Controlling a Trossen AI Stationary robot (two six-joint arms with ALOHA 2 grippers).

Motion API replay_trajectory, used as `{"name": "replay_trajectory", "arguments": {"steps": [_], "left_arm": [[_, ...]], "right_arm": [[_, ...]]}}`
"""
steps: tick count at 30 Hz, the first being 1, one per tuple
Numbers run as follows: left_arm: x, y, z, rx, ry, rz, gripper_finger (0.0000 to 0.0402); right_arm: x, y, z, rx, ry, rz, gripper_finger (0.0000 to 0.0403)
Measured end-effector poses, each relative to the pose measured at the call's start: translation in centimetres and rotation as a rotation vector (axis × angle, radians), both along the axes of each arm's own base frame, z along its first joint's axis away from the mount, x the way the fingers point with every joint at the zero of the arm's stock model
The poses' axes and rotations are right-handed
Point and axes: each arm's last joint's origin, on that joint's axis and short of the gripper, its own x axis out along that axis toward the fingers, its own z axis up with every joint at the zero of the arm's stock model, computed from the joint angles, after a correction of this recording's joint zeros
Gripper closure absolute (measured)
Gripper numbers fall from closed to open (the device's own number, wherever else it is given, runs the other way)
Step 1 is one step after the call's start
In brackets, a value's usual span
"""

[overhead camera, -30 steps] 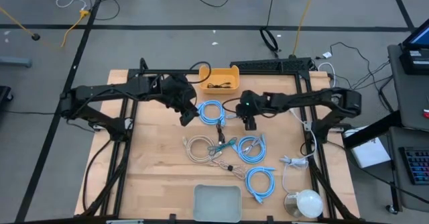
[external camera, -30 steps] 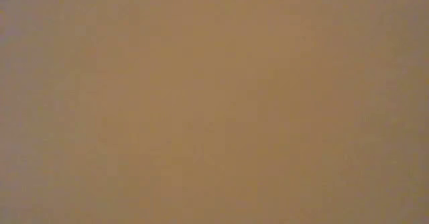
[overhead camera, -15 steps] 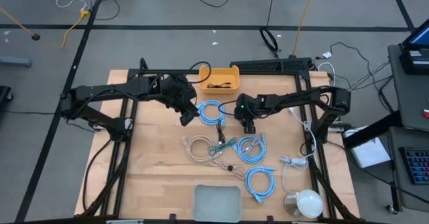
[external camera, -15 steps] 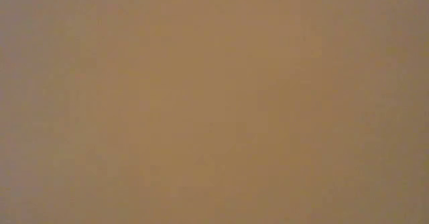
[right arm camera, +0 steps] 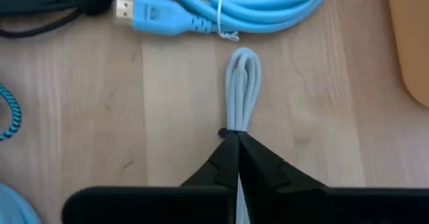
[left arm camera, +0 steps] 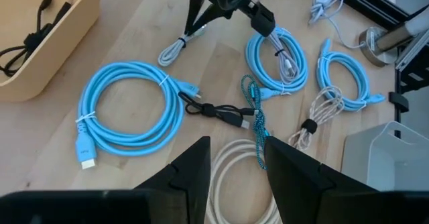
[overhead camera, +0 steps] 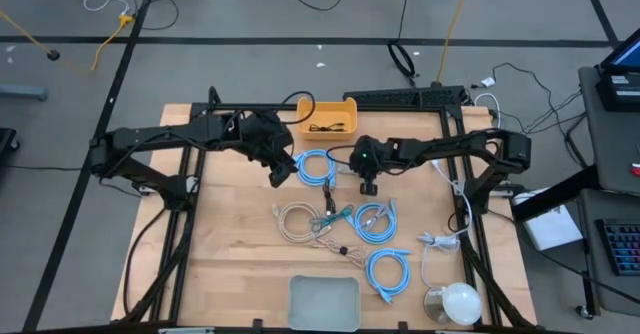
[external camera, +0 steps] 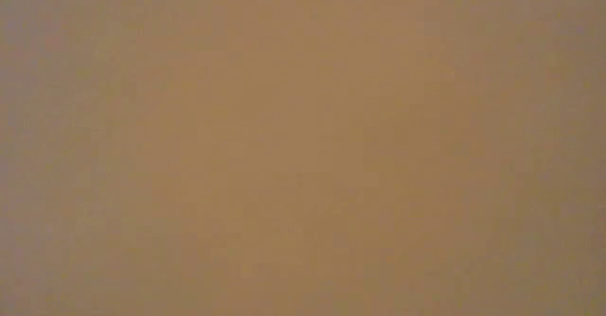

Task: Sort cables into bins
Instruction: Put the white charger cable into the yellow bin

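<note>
From overhead I see the right hand (overhead camera: 368, 186) near the middle of the tabletop (overhead camera: 220, 264), just right of a coiled light-blue cable (overhead camera: 316, 167) and below the orange-yellow bin (overhead camera: 327, 117), with the left hand (overhead camera: 279, 171) poised left of that coil and the pale grey bin (overhead camera: 323, 301) at the bottom edge. The low view is a plain tan blur. My left wrist view shows its fingers (left arm camera: 194, 167) parted over coiled cables, holding nothing; my right wrist view shows its fingers (right arm camera: 258, 163) pinched together on a folded grey cable (right arm camera: 241, 90) lying at frame centre.
</note>
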Motion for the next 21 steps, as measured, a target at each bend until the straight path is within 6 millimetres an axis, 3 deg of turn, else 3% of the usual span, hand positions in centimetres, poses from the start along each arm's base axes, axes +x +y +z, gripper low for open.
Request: {"name": "replay_trajectory", "arguments": {"steps": [15,21], "left_arm": [[0.0,-0.1,0.0,0.003,0.000,-0.005,0.0257],[0.0,-0.1,0.0,0.001,0.000,-0.003,0.0257]], "right_arm": [[0.1,-0.3,0.1,0.060,-0.039,0.014,0.0319],[0.1,-1.1,-1.1,0.083,-0.012,-0.027,0.0278]]}}
